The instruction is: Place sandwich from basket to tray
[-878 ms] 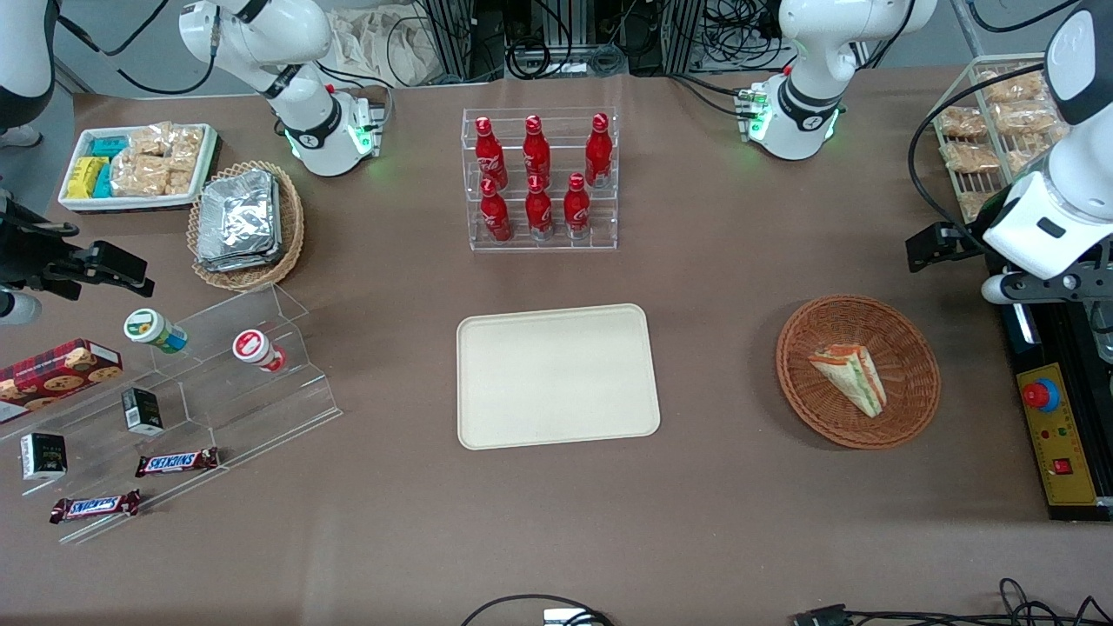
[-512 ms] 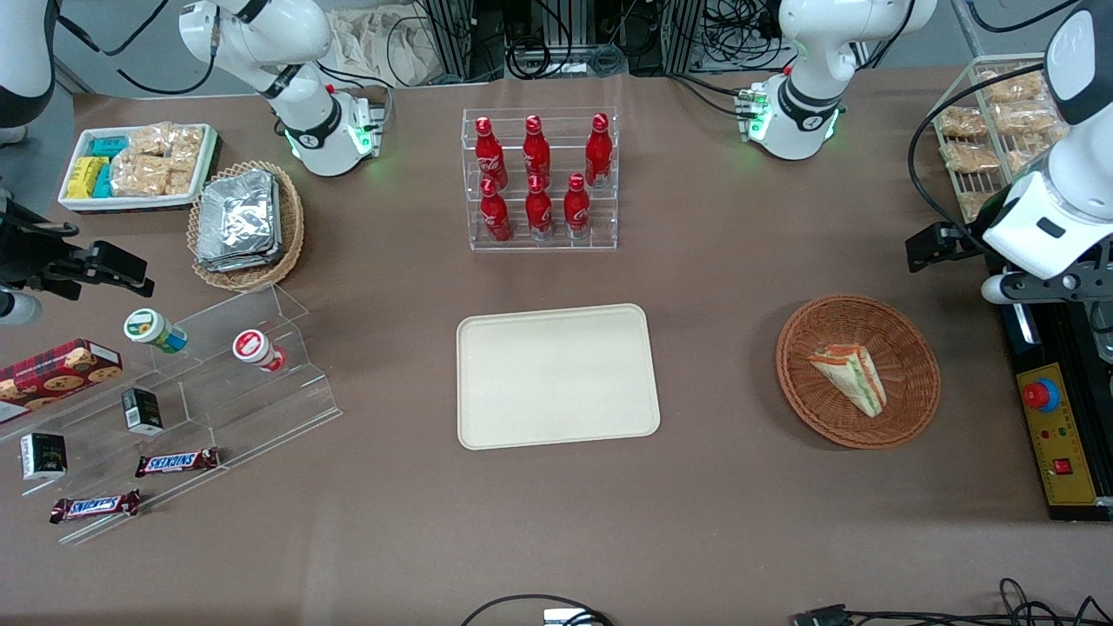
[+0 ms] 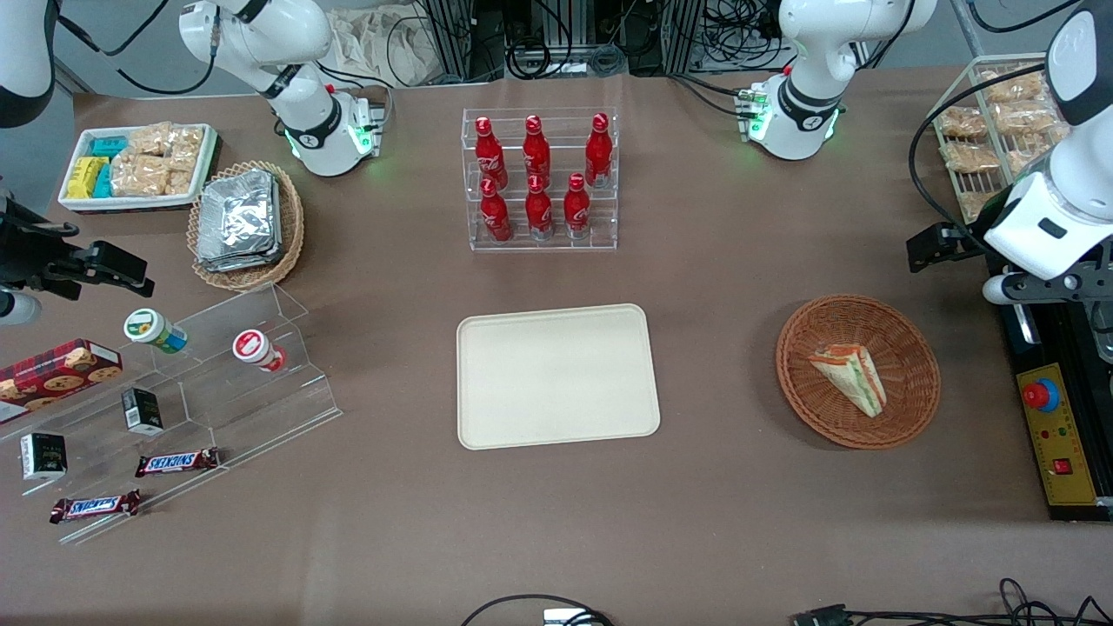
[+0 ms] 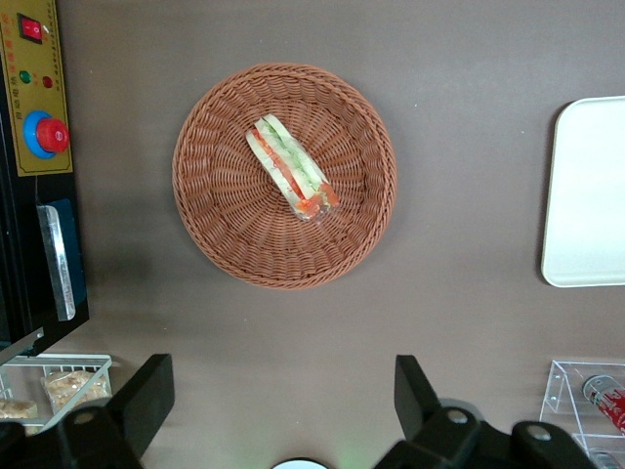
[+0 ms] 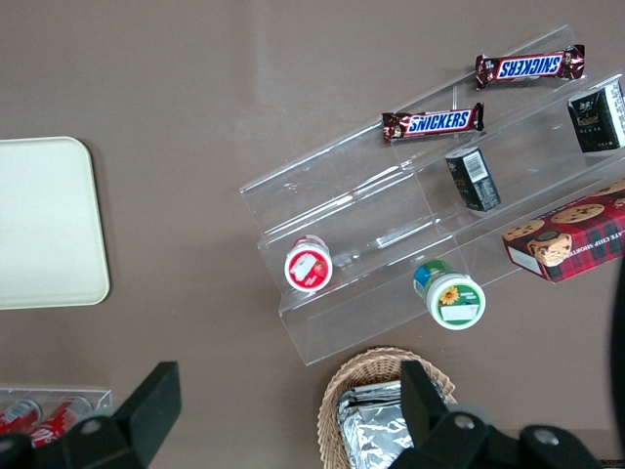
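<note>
One working arm is raised at its end of the table, its gripper (image 4: 283, 401) pointing down with fingers (image 4: 146, 396) spread wide apart and empty. From tray (image 3: 556, 376) across to basket (image 3: 858, 371): the sandwich (image 3: 849, 378) lies inside the basket, below and well apart from the gripper.

Left arm raised; tool (image 4: 283, 396) pointing down, fingers (image 4: 146, 391) spread wide.

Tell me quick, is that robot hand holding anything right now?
Hand: open, holding nothing, up above the table beside the basket; sandwich lies in it.
</note>
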